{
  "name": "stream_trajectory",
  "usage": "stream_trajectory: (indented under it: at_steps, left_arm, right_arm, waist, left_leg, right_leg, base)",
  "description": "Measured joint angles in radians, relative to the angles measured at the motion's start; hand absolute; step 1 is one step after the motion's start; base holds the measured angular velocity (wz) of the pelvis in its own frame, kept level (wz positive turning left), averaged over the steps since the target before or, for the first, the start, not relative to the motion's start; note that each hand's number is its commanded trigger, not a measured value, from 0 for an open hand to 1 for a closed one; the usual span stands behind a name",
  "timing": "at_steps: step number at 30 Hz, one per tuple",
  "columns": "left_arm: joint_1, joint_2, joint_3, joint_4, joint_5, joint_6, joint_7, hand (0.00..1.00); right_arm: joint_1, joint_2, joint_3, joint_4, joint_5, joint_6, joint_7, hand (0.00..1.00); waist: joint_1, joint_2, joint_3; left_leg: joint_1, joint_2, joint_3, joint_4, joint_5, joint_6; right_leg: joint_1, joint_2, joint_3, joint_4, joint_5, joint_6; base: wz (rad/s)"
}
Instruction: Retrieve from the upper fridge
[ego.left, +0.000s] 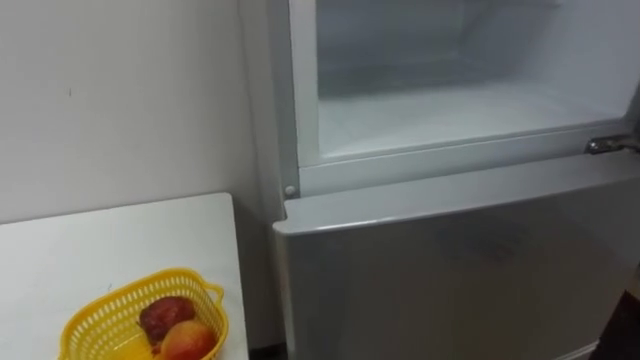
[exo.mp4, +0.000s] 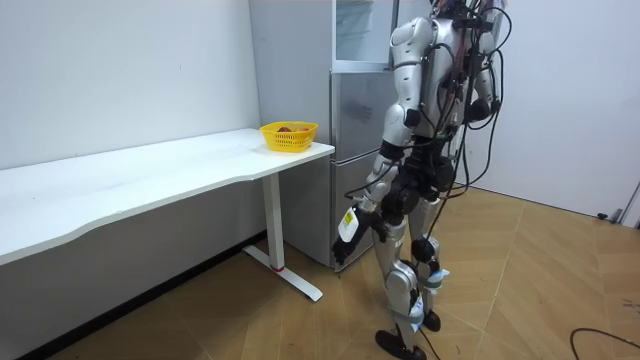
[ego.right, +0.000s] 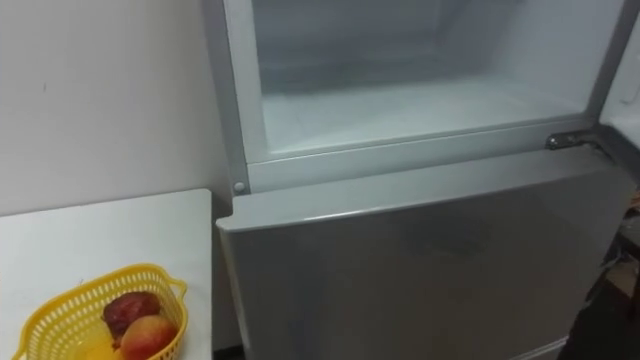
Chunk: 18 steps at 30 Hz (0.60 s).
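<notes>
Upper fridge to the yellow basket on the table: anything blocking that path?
Nothing visible. The upper compartment stands open, and the yellow basket sits on the table left of it, with bare tabletop between.

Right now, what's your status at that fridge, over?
Left hand low at my side. Upper fridge compartment open, looks bare inside. Fruit sits in the yellow basket on the table. Nothing blocks the opening.
</notes>
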Motion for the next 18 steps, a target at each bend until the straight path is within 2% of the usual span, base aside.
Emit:
stream_trajectory:
  at_steps: [6,8,11,13,16,18]
  left_arm:
    - [0.045,0.005,0.008,-0.039,-0.029,0.006,-0.007,0.00]
    - [0.054,0.005,0.039,-0.040,-0.029,0.006,-0.020,0.00]
    - [0.064,0.011,0.106,-0.049,-0.029,0.005,-0.023,0.00]
    - [0.065,0.016,0.143,-0.051,-0.029,0.004,-0.021,0.00]
    - [0.084,0.037,0.164,-0.084,-0.029,0.004,-0.019,0.00]
    - [0.095,0.039,0.194,-0.108,-0.029,0.004,-0.016,0.00]
  right_arm:
    - [-0.003,0.001,-0.080,0.031,0.373,0.004,-0.013,0.00]
    - [-0.029,0.000,-0.136,0.069,0.478,0.009,-0.015,0.00]
    - [-0.087,-0.006,-0.242,0.127,0.512,0.012,-0.044,0.00]
    - [-0.099,-0.027,-0.295,0.133,0.536,0.012,-0.060,0.00]
    - [-0.121,-0.048,-0.378,0.134,0.585,0.008,-0.082,0.00]
    - [-0.142,-0.050,-0.428,0.136,0.645,0.004,-0.095,0.00]
  waist:
    - [-0.004,-0.017,0.0002]
    - [-0.014,-0.019,0.0003]
    - [-0.028,-0.027,-0.0008]
    - [-0.028,-0.031,-0.0003]
    - [-0.034,-0.046,-0.0004]
    - [-0.040,-0.057,0.0002]
  left_leg:
    - [0.010,-0.002,-0.005,0.000,0.000,0.000]
    - [0.009,-0.003,-0.012,0.000,0.000,0.000]
    - [0.006,-0.004,-0.013,0.003,0.000,0.000]
    - [0.005,-0.004,-0.015,0.004,0.000,0.000]
    - [-0.003,-0.003,-0.015,0.004,0.001,0.000]
    - [-0.003,-0.002,-0.014,0.004,0.001,0.000]
  right_leg:
    - [0.000,0.000,0.012,0.002,-0.011,0.002]
    - [0.003,-0.002,0.007,0.002,-0.011,0.002]
    - [0.004,-0.003,-0.005,0.004,-0.012,0.002]
    - [0.003,-0.003,-0.006,0.003,-0.012,0.002]
    - [-0.003,-0.002,-0.005,0.003,-0.012,0.002]
    - [-0.006,-0.002,-0.004,0.003,-0.012,0.001]
  base:
    - [0.01]
    - [0.11]
    - [0.05]
    - [0.00]
    - [0.00]
    - [0.00]
